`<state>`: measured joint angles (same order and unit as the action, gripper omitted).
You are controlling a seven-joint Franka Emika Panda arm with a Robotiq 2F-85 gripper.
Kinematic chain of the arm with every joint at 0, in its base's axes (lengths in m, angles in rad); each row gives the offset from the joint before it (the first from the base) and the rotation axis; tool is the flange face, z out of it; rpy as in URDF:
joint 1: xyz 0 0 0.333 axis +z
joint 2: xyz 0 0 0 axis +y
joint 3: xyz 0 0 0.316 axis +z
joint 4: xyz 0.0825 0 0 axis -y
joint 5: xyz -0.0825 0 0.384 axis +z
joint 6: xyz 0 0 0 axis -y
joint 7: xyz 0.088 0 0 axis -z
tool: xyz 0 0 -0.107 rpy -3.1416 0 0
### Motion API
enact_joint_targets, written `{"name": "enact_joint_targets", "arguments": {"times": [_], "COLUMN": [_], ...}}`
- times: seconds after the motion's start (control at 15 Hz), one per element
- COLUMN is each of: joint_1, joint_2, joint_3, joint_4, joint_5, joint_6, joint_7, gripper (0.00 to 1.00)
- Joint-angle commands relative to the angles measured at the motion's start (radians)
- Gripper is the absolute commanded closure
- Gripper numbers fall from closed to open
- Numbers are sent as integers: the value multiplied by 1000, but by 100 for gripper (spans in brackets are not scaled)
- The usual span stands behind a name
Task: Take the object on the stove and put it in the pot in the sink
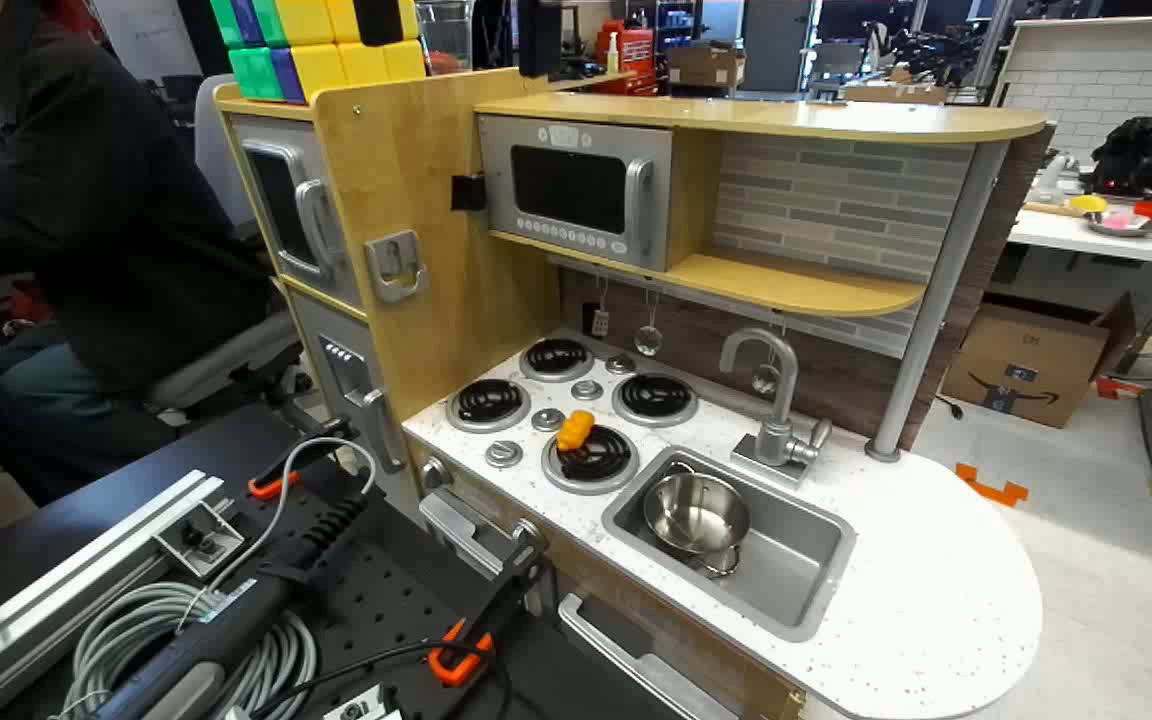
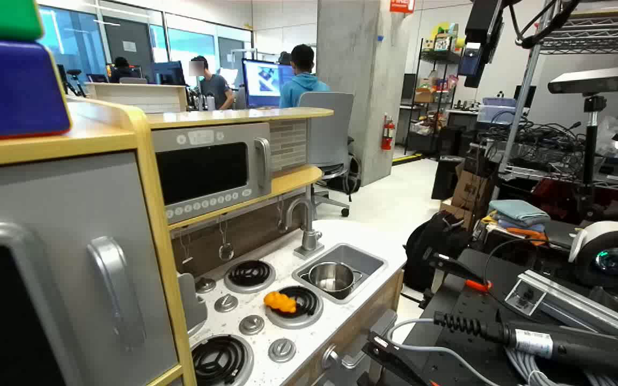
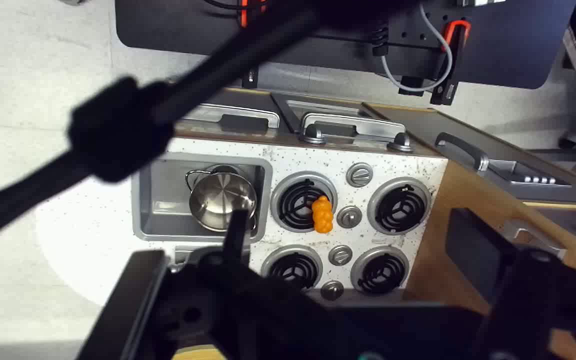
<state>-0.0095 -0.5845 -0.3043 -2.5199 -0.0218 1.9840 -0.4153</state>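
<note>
A small bumpy orange object point(image 1: 575, 430) lies on the front stove burner point(image 1: 604, 468) nearest the sink, partly over its rim. It also shows in an exterior view point(image 2: 280, 302) and in the wrist view point(image 3: 322, 215). A shiny metal pot point(image 1: 696, 512) stands in the grey sink point(image 1: 806, 570); the pot also shows in an exterior view point(image 2: 332, 277) and in the wrist view point(image 3: 220, 197). Its visible inside is empty. My gripper point(image 3: 355, 225) is open and empty, high above the stove, its fingers wide apart with the orange object between them in the picture.
A faucet point(image 1: 779, 390) rises behind the sink. A toy microwave point(image 1: 576, 190) and wooden shelf overhang the back of the counter. A tall wooden cabinet point(image 1: 406, 150) bounds the stove, with coloured blocks point(image 1: 316, 55) on top. A black table point(image 1: 406, 590) holds cables and clamps.
</note>
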Motion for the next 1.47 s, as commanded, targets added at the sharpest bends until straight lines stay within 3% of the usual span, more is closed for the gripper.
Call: {"name": "enact_joint_targets", "arguments": {"times": [0.0,0.13,0.2,0.4,0.73,1.0,1.13,1.2,1.27,1.4], "joint_1": [-24,-6,10,-10,-34,59,121,137,134,167], "joint_2": [4,62,124,260,605,870,1001,1063,930,1031], "joint_3": [21,57,88,185,338,302,262,263,252,239], "joint_4": [2,-16,-48,-82,-14,130,232,291,163,249], "joint_5": [13,22,33,-11,-205,-435,-443,-393,-380,-368], "joint_6": [-2,77,204,428,617,646,653,643,640,642], "joint_7": [-11,44,94,258,665,974,1048,1027,981,996], "gripper": [0,0,0,0,0,0,0,0,0,0]}}
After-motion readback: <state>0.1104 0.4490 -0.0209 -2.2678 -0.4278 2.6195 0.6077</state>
